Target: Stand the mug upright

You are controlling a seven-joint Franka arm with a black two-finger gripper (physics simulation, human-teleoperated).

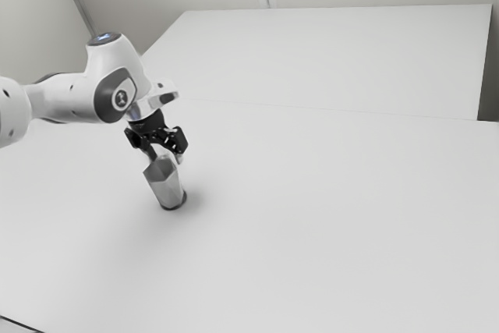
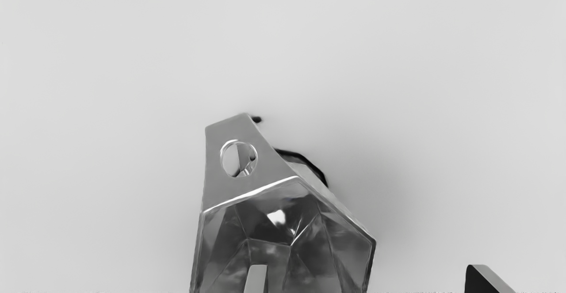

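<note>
Well, the mug (image 1: 165, 186) stands mouth up on the table (image 1: 327, 216), just below the fingers (image 2: 491, 282), though a slight lean can't be ruled out. They're open, one over the mouth, the other outside, the rim between them. Any sideways drift with that inner finger dipped in could catch the wall and tip the mug over; closing off-centre might tilt it too. The holed plate (image 2: 216, 182) juts out near the inner finger, an awkward edge to snag.
</note>
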